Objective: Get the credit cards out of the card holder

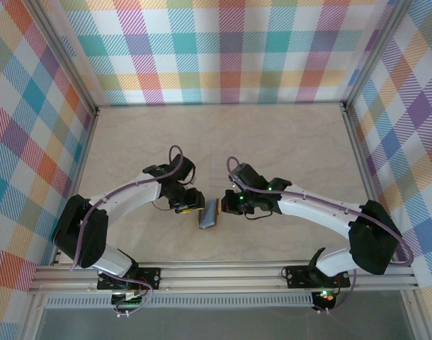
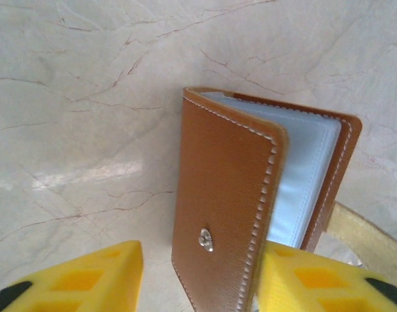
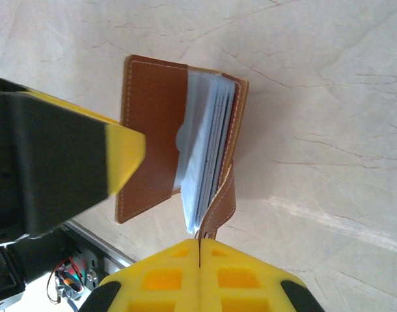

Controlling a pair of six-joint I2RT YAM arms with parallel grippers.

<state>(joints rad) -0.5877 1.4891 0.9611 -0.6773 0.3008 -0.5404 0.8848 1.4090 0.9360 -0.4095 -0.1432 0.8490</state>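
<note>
Card holder (image 3: 153, 130): tab (image 3: 221, 201) pinched by closed right gripper (image 3: 198, 252). Left gripper (image 2: 198, 263) open astride front cover (image 2: 218, 195); best clamp squarely, then peel outward.

Probably a lab: plaid-walled booth (image 1: 230, 49), aluminium-framed table (image 1: 287, 142).

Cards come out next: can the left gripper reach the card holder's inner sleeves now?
Probably not: the left gripper straddles the front cover of the card holder; the sleeves sit behind it.
</note>
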